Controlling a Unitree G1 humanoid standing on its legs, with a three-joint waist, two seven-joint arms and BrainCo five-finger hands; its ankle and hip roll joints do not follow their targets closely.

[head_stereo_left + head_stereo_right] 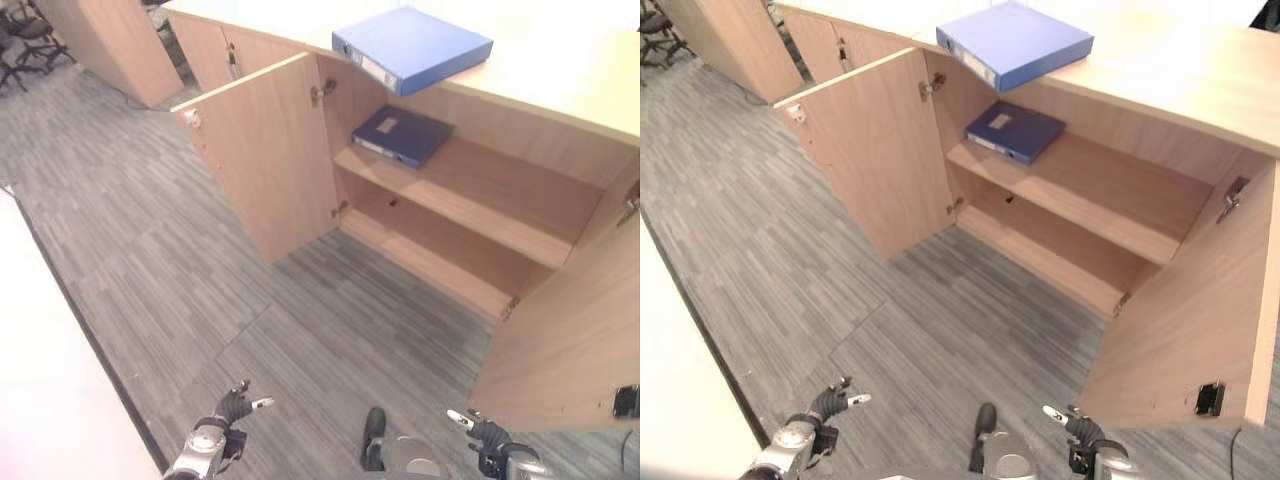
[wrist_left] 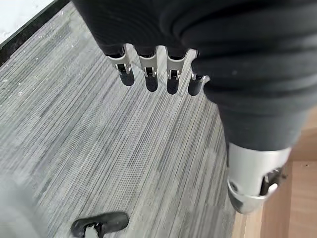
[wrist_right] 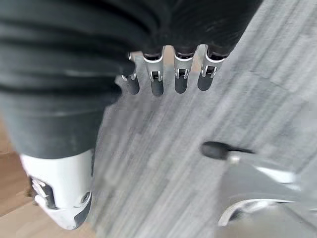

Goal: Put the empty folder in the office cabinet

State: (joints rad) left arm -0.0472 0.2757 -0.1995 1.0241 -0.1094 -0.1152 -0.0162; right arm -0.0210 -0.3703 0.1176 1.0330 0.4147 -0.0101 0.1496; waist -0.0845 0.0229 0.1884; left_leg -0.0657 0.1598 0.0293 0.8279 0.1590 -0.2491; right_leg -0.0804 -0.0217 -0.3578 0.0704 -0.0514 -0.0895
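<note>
Both hands empty and low over the carpet; a folder already lies inside the open cabinet.

The left hand hangs with fingers relaxed, holding nothing. Ahead, the cabinet stands with both doors swung wide: a dark blue folder lies flat on its upper shelf, and a lighter blue folder rests on the cabinet top just above. The right hand is likewise slack and empty.
</note>
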